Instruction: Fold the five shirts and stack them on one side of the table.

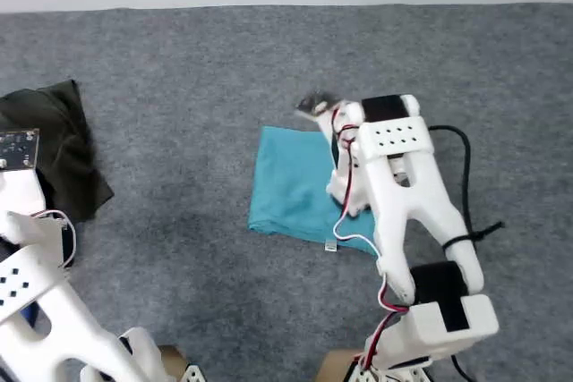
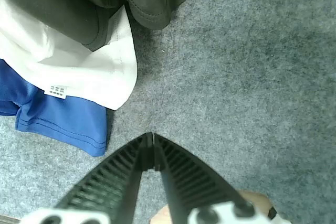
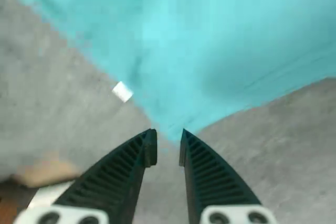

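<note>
Left gripper (image 2: 153, 144): hanging low over bare counter (image 2: 247, 77), fingers (image 2: 128, 169) pressing shut on nothing.
Stack (image 1: 55, 145): lying just beyond that gripper at the counter's left side, a dark shirt (image 2: 94, 3) topping a white shirt (image 2: 89, 72) and a blue shirt (image 2: 63, 121) (three are showing, so the pile is likely running short of five).
Right gripper (image 3: 165, 148): hovering above a corner of the teal shirt (image 1: 291, 181), fingers standing slightly parted, holding nothing.
Teal shirt: lying mid-counter as a flat folded rectangle, well apart from the stack, a small tag (image 3: 122, 92) sticking out at its edge.
Handling: looking light, soft and limp; likely sagging open if lifted by one point, and dragging on the rough counter.
Hold: pinching all layers at the corner, or along a folded edge, is looking safest.
</note>
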### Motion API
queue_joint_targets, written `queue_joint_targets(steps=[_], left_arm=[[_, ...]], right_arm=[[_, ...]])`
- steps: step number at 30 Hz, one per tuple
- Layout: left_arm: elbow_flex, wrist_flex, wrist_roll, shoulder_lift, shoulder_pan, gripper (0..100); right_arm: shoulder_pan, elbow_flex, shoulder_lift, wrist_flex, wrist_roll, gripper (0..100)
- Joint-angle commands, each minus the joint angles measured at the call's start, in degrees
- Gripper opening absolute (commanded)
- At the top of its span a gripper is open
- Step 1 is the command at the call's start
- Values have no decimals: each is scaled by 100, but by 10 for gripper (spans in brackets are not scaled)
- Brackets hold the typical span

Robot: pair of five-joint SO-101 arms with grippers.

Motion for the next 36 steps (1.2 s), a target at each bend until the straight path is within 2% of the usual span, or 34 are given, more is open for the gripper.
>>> queue_joint_targets(steps=[1,5,7,12,20,27,29,36], left_arm=[[-31,88,-26,-123,0,5],[-22,88,-26,-123,-9,5],[-22,88,-26,-123,-9,5],[-22,79,-26,-123,-9,5],[-22,44,-26,-114,0,5],[-22,44,-26,-114,0,5],[-22,44,-26,-114,0,5],[-22,44,-26,-114,0,5]], right_arm=[[180,-211,-321,-840,44,93],[277,-211,-312,-1710,44,106],[286,-229,-207,-1921,35,155],[611,-255,286,-2466,-844,246],[1156,-255,760,-3099,-862,251],[1147,-255,1270,-3284,-879,247],[1138,-255,1358,-3284,-879,221],[1147,-378,1393,-3248,-862,19]])
